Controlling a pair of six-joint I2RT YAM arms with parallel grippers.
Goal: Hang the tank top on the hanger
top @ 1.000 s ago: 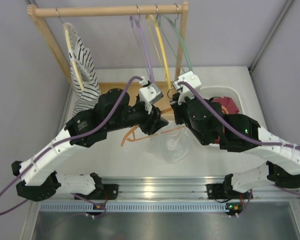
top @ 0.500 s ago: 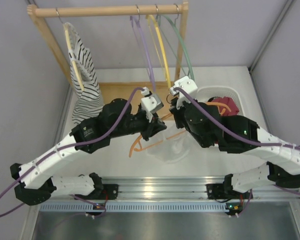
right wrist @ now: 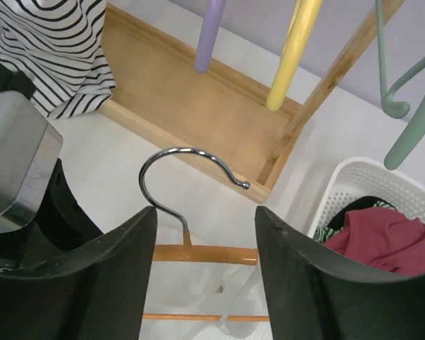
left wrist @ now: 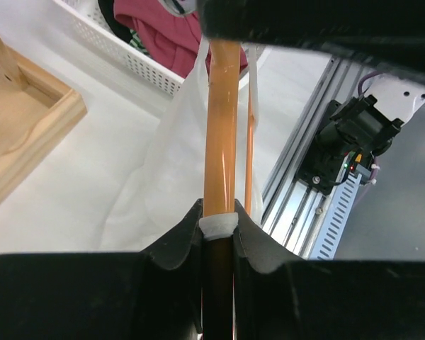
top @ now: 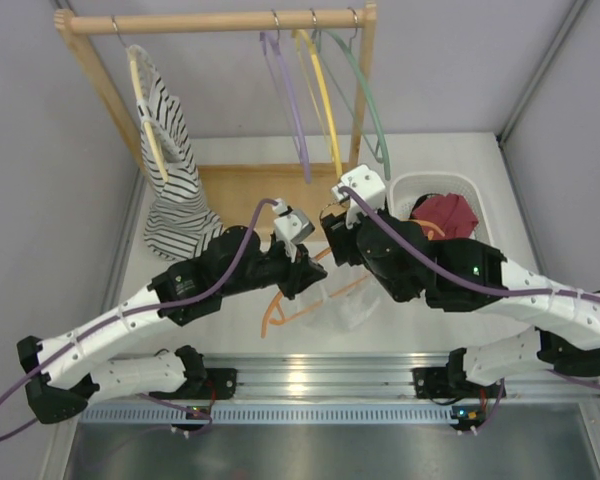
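The orange hanger (top: 276,312) is held well above the table between the two arms. My left gripper (top: 308,275) is shut on its orange bar (left wrist: 219,163), with a thin strip of white fabric pinched at the jaw tips (left wrist: 218,225). The white tank top (top: 348,305) drapes from the hanger onto the table (left wrist: 156,191). My right gripper (right wrist: 205,248) stands open above the hanger's top; the metal hook (right wrist: 177,177) and the short orange top bar (right wrist: 212,253) show between its fingers, with the tank top (right wrist: 198,297) below. In the top view the right gripper (top: 330,232) is close beside the left one.
A wooden rack (top: 210,22) at the back carries a striped top (top: 170,170) and purple (top: 290,110), yellow (top: 325,110) and green (top: 365,110) hangers. Its wooden base (top: 245,185) lies just beyond the grippers. A white basket (top: 480,190) with a dark red garment (top: 450,215) stands right.
The left gripper has closed on the hanger bar. The right gripper has opened and let go. Both arms and the hanger have shifted downward.
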